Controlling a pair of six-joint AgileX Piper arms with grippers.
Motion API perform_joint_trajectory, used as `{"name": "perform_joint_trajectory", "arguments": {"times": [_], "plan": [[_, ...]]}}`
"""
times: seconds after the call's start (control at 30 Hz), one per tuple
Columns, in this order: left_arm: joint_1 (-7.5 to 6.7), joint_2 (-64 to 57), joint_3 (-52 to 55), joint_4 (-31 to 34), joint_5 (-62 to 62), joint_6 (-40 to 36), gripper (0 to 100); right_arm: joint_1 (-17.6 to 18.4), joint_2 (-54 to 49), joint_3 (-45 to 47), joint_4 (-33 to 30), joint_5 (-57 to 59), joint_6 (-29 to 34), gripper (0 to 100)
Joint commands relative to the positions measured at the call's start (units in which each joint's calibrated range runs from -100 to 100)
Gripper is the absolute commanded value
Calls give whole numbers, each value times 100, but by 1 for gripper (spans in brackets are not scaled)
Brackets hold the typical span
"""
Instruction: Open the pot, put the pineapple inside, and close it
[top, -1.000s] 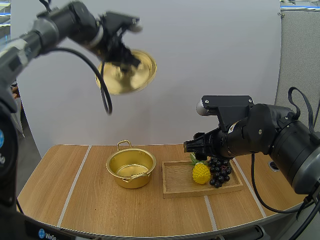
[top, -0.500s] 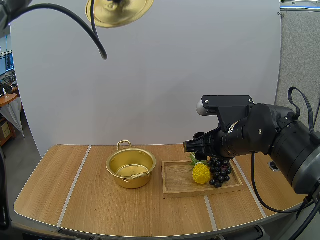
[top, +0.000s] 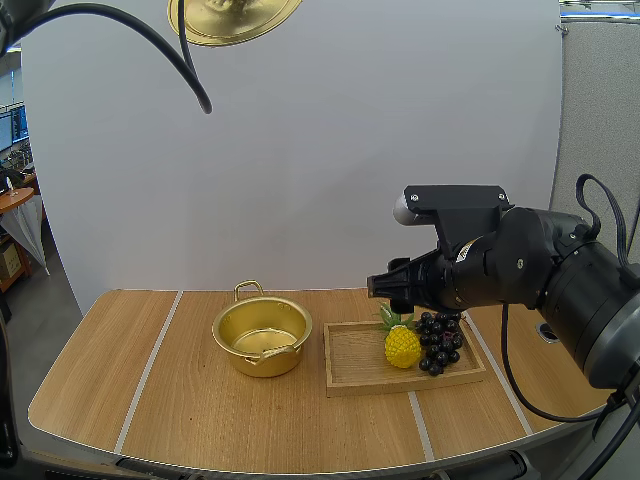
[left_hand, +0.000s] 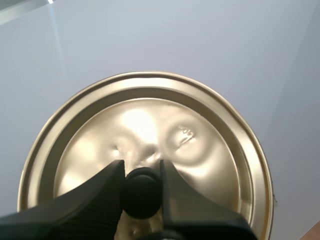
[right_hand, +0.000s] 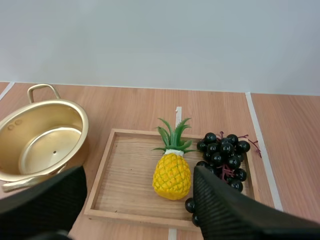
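Note:
The gold pot (top: 262, 337) stands open on the table, also seen as the pot (right_hand: 42, 142) in the right wrist view. Its gold lid (top: 232, 18) hangs high above the table's left side. My left gripper (left_hand: 142, 192) is shut on the lid's black knob (left_hand: 142, 192), against the lid (left_hand: 200, 145). A small yellow pineapple (top: 402, 344) with green leaves lies on the wooden tray (top: 350, 366). My right gripper (right_hand: 135, 200) is open above the tray (right_hand: 125, 185), its fingers apart on either side of the pineapple (right_hand: 172, 172). In the high view the right arm (top: 500, 270) hovers over the tray's back.
A bunch of dark grapes (top: 440, 343) lies on the tray right of the pineapple, touching it; the grapes (right_hand: 222, 155) are also beside my right finger. The tray sits just right of the pot. Bare table lies left of the pot and along the front edge.
My left arm has lifted the lid from mid-height up and left to the upper edge of the high view. The right arm has risen slightly over the tray.

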Motion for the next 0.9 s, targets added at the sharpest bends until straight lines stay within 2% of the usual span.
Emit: {"name": "perform_joint_trajectory", "arguments": {"times": [0.0,0.3,0.5,0.7,0.87], "plan": [[-9,-48,-57,-30,-190,-57,0,-30,268,-37,95,-625,16,100],[-9,-48,-57,-30,-190,-57,0,-30,1911,-66,95,-1203,16,100],[-9,-48,-57,-30,-190,-57,0,-30,3094,-666,150,-1216,28,100],[-9,-48,-57,-30,-190,-57,0,-30,3878,-1224,184,-1198,325,100],[-9,-48,-57,-30,-190,-57,0,-30,4340,-1290,92,-1215,353,100]]}}
